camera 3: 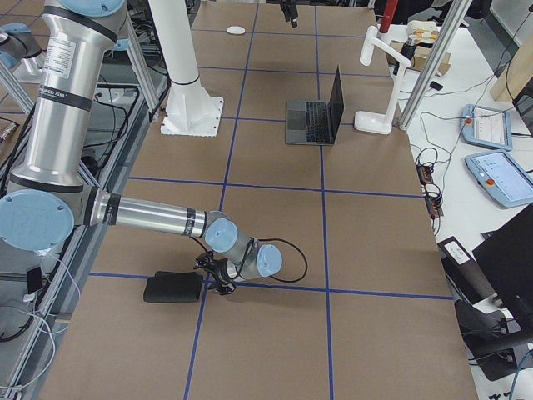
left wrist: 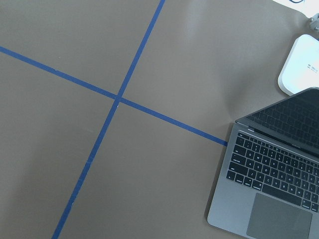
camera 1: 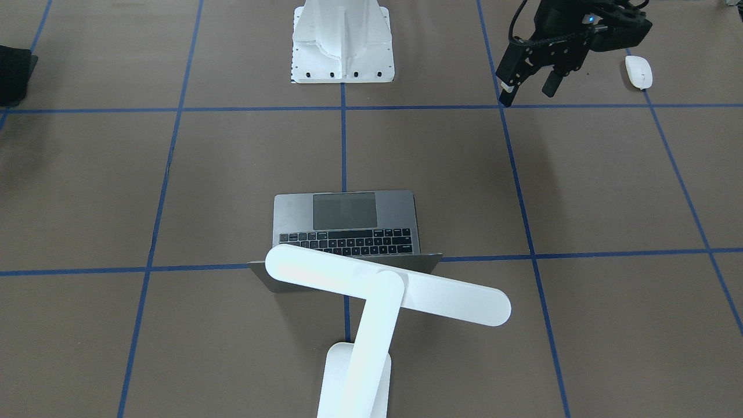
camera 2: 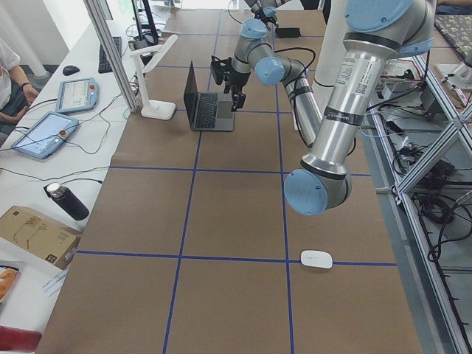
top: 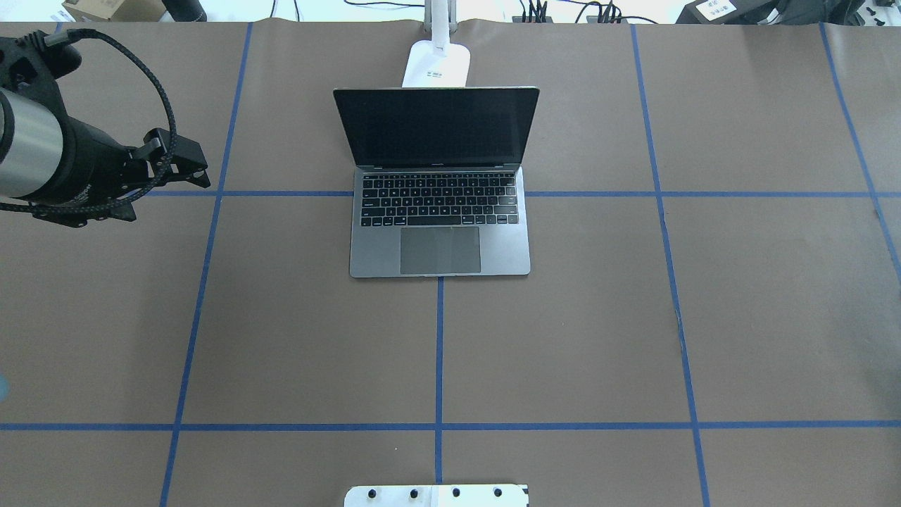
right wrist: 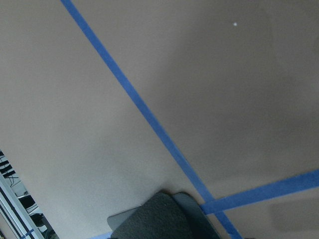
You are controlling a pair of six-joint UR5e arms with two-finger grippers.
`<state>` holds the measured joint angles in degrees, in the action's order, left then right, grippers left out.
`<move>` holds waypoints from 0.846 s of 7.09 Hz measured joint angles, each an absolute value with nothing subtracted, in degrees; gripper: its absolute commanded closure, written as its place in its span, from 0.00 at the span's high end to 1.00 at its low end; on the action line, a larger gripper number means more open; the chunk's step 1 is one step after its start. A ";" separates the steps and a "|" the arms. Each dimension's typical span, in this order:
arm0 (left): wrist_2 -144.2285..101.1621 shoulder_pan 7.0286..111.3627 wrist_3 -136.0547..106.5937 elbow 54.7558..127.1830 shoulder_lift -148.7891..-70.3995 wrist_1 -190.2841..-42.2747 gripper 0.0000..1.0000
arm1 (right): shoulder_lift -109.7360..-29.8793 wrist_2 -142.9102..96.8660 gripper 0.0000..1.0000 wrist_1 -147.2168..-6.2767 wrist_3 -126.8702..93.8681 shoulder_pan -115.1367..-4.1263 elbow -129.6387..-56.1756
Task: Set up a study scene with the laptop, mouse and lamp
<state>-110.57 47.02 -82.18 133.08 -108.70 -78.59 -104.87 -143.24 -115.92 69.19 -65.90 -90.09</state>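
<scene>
Overhead exterior shows laptop well apart from left end effector.

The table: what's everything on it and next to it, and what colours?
laptop: 1, grey, open, middle of table
lamp: 1, white, behind the laptop's screen
mouse: 1, white, table's left end
mat: 1, black, table's right end
pedestal: 1, white, robot's edge, middle
tape lines: several, blue, grid on brown table
control pendants: 2, grey, side bench
bottle: 1, black, side bench
cardboard box: 1, brown, side bench
person: 1, partly seen, by side bench
left gripper: 1, black, open, empty, above the table left of the laptop
right gripper: 1, black, by the mat; open
</scene>
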 measured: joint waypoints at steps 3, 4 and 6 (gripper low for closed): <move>-110.48 47.24 -82.18 133.11 -109.06 -78.57 1.00 | -106.39 -144.96 0.83 -116.01 70.44 -64.89 -89.71; -110.48 47.35 -82.18 133.11 -109.12 -78.58 1.00 | -106.53 -145.61 0.82 -116.00 70.56 -64.44 -89.48; -110.48 47.43 -82.18 133.11 -109.16 -78.57 1.00 | -106.49 -146.21 0.81 -115.88 70.88 -63.66 -89.15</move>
<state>-110.48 47.43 -82.18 133.11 -109.16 -78.57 -106.49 -146.21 -115.88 70.88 -63.66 -89.15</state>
